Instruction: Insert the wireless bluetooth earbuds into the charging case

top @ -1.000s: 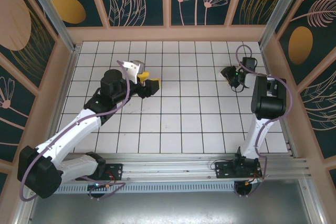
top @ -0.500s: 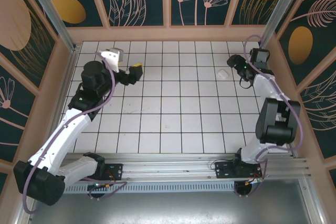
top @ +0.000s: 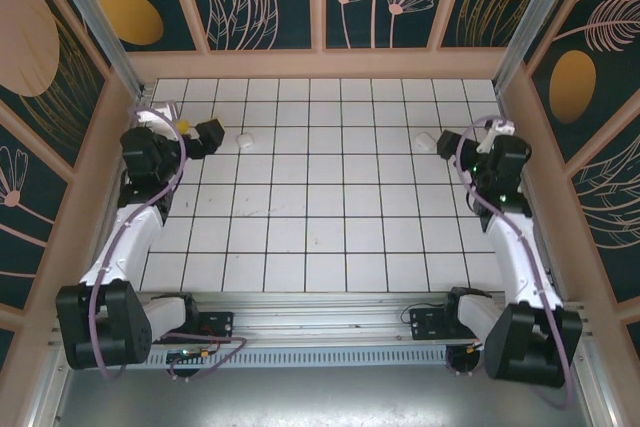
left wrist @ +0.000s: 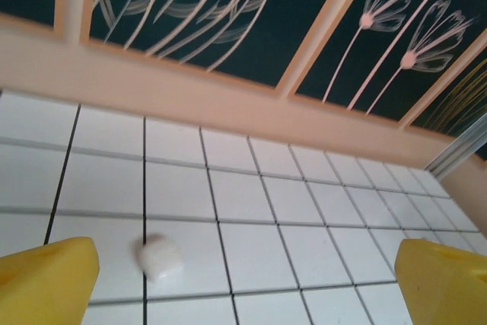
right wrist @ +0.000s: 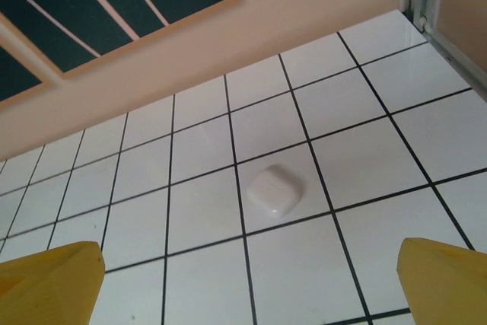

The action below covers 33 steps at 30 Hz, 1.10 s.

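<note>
White-tiled worktop [top: 320,207] w/ dark floral panels round it. Far left, the left end effector [top: 205,132] sits near the back-left corner, jaws wide apart w/ nothing btwn them. Its wrist view has the yellow fingers [left wrist: 46,283] framing a white case on the tile.

Just right of it lies the left case [top: 245,140], a small white rounded square flat on the tile, clear of the fingers. From the wrist, the left case [left wrist: 160,256] is ahead, nearer the left finger.

Well across the worktop the right case [top: 425,140] also lies flat. Up close, the right case [right wrist: 272,188] looks shut. The right end effector [top: 462,139] is just beside it, also spread wide & empty, w/ the case ahead btwn its fingers [right wrist: 49,283].

Can't tell whether buds sit inside either case.

Handling, as a guess:
- Cases are prob. light, hard & glossy w/ rounded edges, so apt to skate on tile or squirt out of a pinch.
- Best hold is across the two flat sides, low & centred, w/ a gentle squeeze, keeping off the lid seam so it can open.
- Buds would be tinier & slicker still; pinch at the stem, not the head.
</note>
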Tool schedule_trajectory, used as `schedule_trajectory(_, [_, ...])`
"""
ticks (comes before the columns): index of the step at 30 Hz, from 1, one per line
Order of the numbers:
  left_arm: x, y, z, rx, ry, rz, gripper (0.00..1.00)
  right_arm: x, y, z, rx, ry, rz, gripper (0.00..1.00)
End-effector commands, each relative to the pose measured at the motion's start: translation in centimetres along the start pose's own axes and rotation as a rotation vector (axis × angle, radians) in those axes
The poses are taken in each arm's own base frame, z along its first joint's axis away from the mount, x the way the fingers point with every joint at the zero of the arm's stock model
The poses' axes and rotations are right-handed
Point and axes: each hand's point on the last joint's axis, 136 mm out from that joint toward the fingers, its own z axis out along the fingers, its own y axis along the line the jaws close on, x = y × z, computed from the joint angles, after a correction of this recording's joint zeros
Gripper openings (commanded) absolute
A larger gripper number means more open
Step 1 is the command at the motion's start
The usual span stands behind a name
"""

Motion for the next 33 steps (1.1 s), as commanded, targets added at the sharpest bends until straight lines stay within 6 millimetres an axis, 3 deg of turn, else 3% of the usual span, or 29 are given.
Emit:
schedule_trajectory(1, [0.4, 2.8, -0.7, -0.121, -0.106, 0.031, 0.99, -1.0, 0.7, -1.5, -0.035, -0.148, -0.115, 0.99])
schedule_trajectory(3, [2.3, 5.5, -1.8, -0.237, -0.158, 0.022, 0.99, 0.1, 0.0, -1.6, -0.018, -0.167, -0.125, 0.99])
schedule_trajectory(7, [5.3, 7.8, -3.0, -0.317, -0.192, 0.055, 0.98, 2.1, -0.6, -1.3, -0.029, -0.192, -0.130, 0.99])
schedule_trajectory(9, [5.7, 9.4, -3.3, -0.405, -0.184, 0.055, 0.99, 3.3, -0.8, -1.0, -0.044, -0.210, -0.129, 0.99])
schedule_trajectory(14, [5.6, 11.1, -4.4, -0.510, -0.229, 0.127, 0.99, 5.7, -2.3, -0.4, -0.021, -0.262, -0.097, 0.99])
schedule_trajectory(18, [6.6, 11.6, -5.1, -0.531, -0.253, 0.174, 0.98, 7.1, -3.0, 0.5, 0.000, -0.257, -0.119, 0.99])
schedule_trajectory(25, [6.5, 10.0, -6.1, -0.447, -0.361, 0.239, 0.99, 7.3, -3.3, 1.4, 0.001, -0.299, -0.135, 0.99])
schedule_trajectory(29, [7.3, 10.2, -5.0, -0.426, -0.329, 0.249, 0.99, 6.7, -3.3, 1.8, 0.000, -0.334, -0.159, 0.99])
schedule_trajectory(33, [8.0, 10.5, -3.9, -0.410, -0.297, 0.253, 0.99, 7.8, -3.0, 3.5, -0.030, -0.289, -0.172, 0.99])
